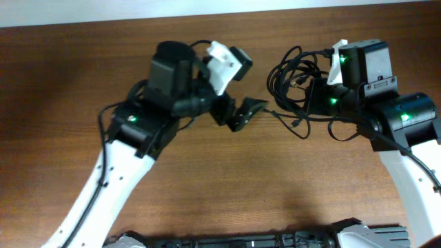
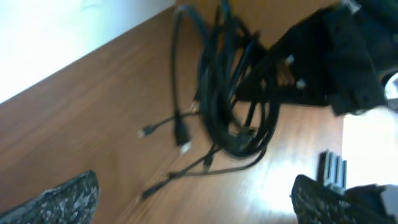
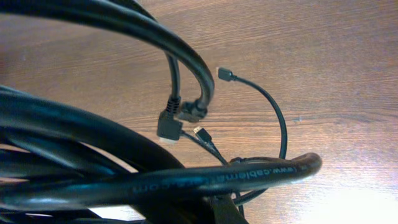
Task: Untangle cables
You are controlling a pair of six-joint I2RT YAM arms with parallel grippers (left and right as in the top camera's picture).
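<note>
The cables (image 1: 291, 77) hang as a tangled black bundle above the wooden table, right of centre. My right gripper (image 1: 312, 93) is at the bundle's right side and is shut on the cables. In the right wrist view thick black loops of the cables (image 3: 186, 177) fill the frame and hide most of the right gripper (image 3: 225, 211); small plug ends (image 3: 169, 129) hang below. My left gripper (image 1: 246, 86) stands open just left of the bundle, holding nothing. The left wrist view shows the cables (image 2: 227, 93) ahead, with thin plug ends (image 2: 180, 134) trailing toward the open left gripper (image 2: 199, 205).
The table's far edge (image 1: 83, 21) runs along the top, with white beyond it. The right arm's black body (image 2: 339, 59) stands right behind the bundle in the left wrist view. Bare wood (image 1: 262, 186) lies in front of both arms.
</note>
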